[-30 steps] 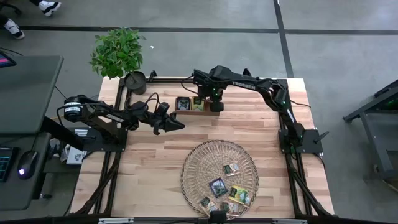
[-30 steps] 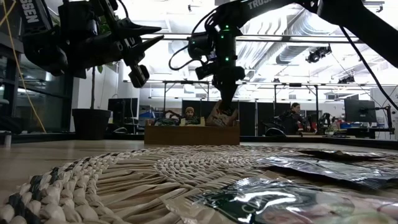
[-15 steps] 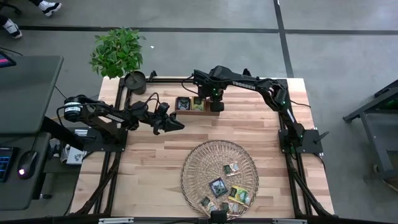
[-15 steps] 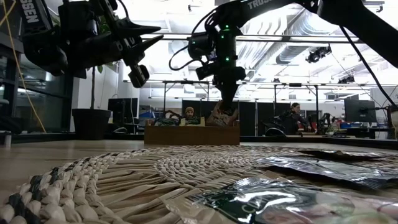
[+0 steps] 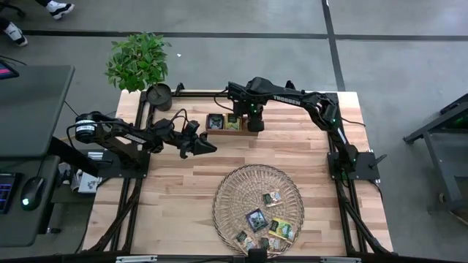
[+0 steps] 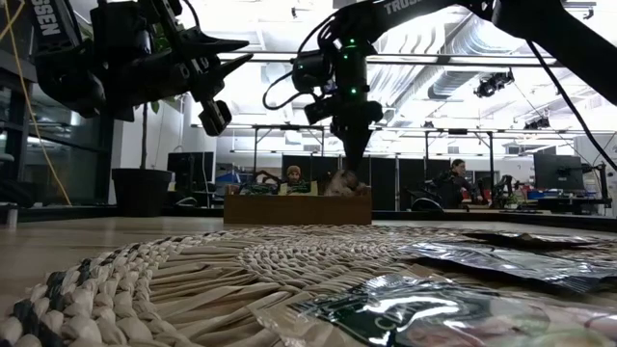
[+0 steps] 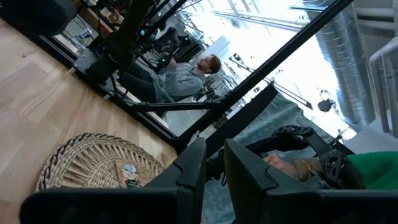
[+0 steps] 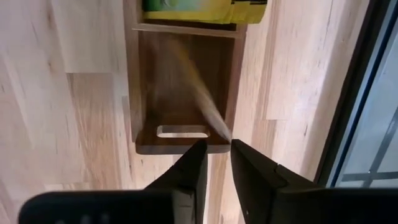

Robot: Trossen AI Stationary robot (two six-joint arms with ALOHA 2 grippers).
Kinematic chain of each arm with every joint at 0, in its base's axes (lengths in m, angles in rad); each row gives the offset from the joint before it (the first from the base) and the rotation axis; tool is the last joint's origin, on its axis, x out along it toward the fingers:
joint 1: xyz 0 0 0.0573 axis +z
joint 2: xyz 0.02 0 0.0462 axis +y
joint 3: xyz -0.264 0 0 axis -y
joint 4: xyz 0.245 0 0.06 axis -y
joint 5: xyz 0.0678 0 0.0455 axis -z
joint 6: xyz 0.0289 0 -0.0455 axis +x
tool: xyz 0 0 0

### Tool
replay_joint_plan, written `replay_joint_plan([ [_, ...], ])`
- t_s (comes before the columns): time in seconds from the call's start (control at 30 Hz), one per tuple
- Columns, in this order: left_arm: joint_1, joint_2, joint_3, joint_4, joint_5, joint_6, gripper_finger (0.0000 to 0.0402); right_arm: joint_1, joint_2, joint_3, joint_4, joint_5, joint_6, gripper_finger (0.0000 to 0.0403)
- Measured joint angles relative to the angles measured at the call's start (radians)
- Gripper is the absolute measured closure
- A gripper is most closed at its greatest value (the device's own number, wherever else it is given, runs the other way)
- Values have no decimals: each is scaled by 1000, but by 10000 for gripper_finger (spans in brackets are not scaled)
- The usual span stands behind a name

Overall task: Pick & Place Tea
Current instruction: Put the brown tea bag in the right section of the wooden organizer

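While right gripper (image 5: pixel 254 121) hangs over brown wooden box (image 5: pixel 224 123) at table's far edge, fingers slightly parted, blurred tea sachet (image 8: pixel 198 93) falls free, likely just released; left gripper (image 5: pixel 207 145) idle, narrowly parted; remaining sachets (image 5: pixel 257 218) on round woven tray (image 5: pixel 227 201).

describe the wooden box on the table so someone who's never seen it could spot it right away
Find the potted plant at the table's far left corner. Beside it, along the far edge, sits the wooden box, under the right gripper. It is the only rectangular, divided container; the woven tray nearer is round and flat.
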Motion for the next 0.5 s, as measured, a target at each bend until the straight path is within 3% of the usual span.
replay_joint_plan([
  [0.5,0,0,0,0,-1,0,344,0,-1,0,-35,-39,-7,331],
])
